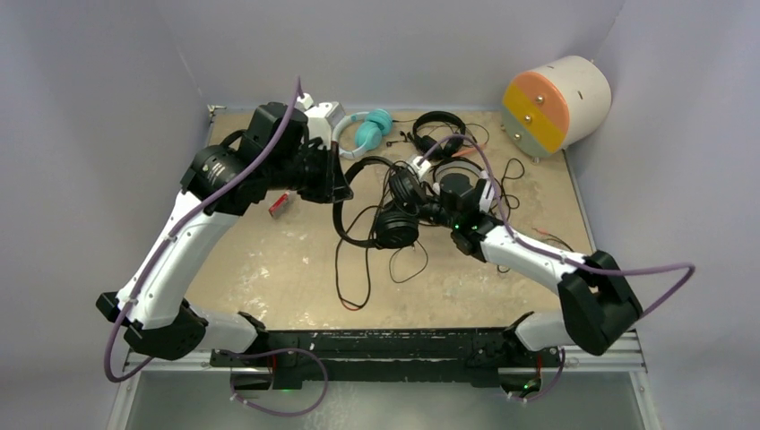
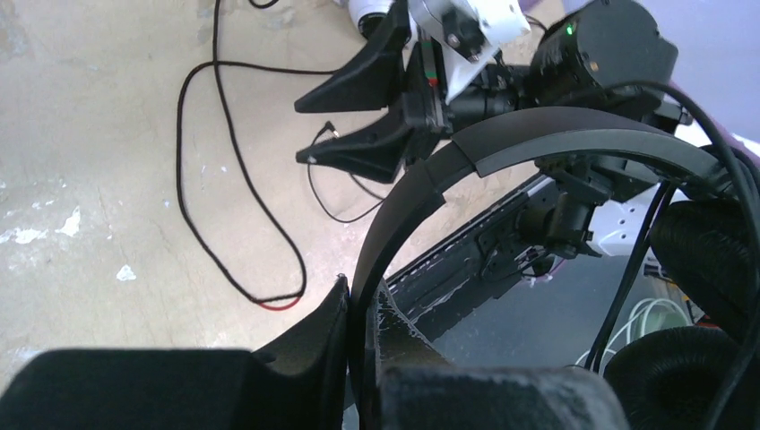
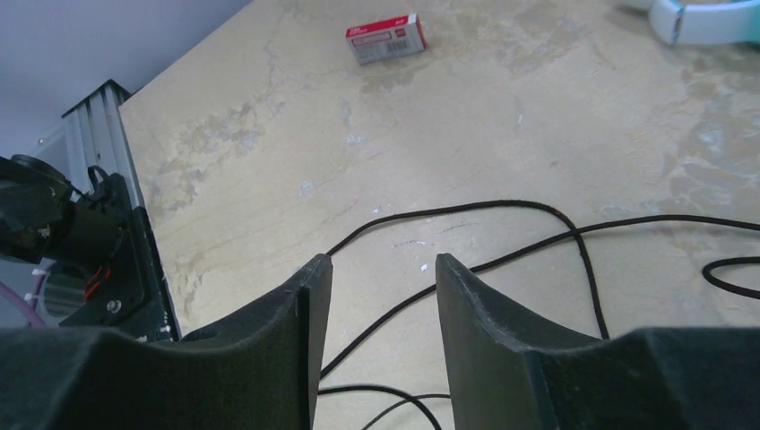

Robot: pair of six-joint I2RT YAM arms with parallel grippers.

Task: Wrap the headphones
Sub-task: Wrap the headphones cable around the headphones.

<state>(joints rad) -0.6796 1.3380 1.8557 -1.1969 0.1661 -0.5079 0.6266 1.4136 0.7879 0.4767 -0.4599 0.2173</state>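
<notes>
Small red-and-white box (image 3: 386, 38) sits alone in the upper left of the right wrist view, and a white drum (image 1: 556, 103) with an orange and yellow end lies upper right in the overhead shot. Tabletop (image 1: 269, 269) is scuffed beige, grey walls around it. The black headphones (image 2: 574, 134) are mid-frame overhead, thin cables (image 3: 502, 208) sprawled all over. Left gripper (image 2: 361, 291) is clamped on their headband, right gripper (image 3: 381, 269) has its jaws apart and empty. Teal pair (image 1: 367, 130) sits near the top edge.

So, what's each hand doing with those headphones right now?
Left hand shut on headband of black headphones. Right hand open, empty, over loose cable. Crowded by other headsets.
</notes>
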